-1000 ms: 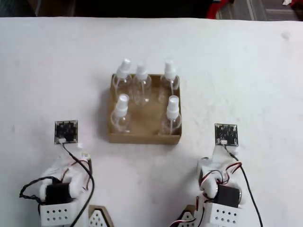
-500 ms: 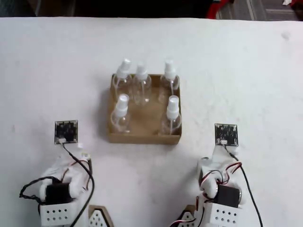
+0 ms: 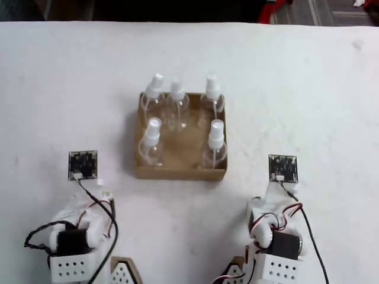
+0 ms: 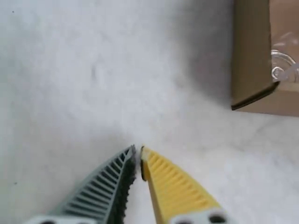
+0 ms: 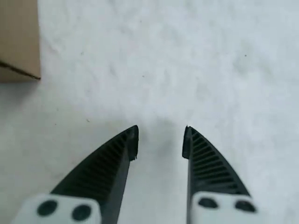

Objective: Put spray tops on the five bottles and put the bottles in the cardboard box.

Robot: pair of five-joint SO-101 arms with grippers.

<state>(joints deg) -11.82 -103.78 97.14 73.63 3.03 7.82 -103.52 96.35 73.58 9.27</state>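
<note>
White table (image 3: pixel 308 83) spreads wide in front of me, evenly lit. Past its far edge I see a dark strip (image 3: pixel 148 9), then a red thing (image 3: pixel 273 10) and grey striped floor (image 3: pixel 331 10) toward the right corner

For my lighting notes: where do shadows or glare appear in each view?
High view: even light, no hard shadows around the cardboard box. Left wrist view: a shadow on the table beside the box wall, glints on a clear bottle. Right wrist view: a thin shadow under the box corner.
</note>
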